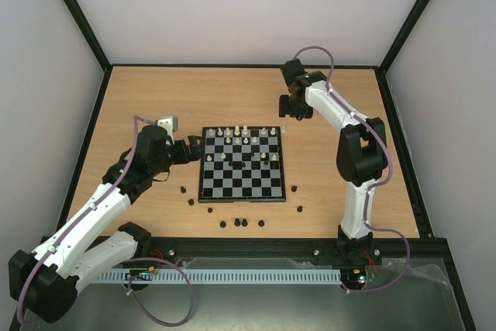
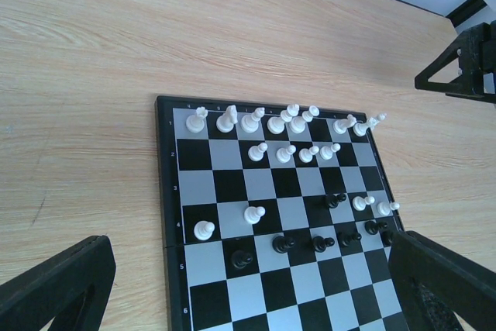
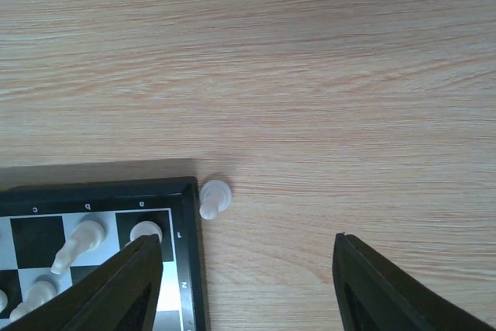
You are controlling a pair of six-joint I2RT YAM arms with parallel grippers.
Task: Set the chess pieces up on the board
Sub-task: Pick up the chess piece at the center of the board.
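The board lies mid-table, with white chess pieces along its far rows and black ones in the middle rows. My left gripper hovers at the board's left edge, open, its fingers wide apart beside the far squares. The right gripper hangs beyond the board's far right corner, open and empty. Below it, a white pawn lies on the wood, touching the board frame at the corner, ahead of the dark fingers.
Several loose black pieces lie on the wood: some left of the board, a cluster near its front edge, and two to its right. Black frame posts and walls ring the table.
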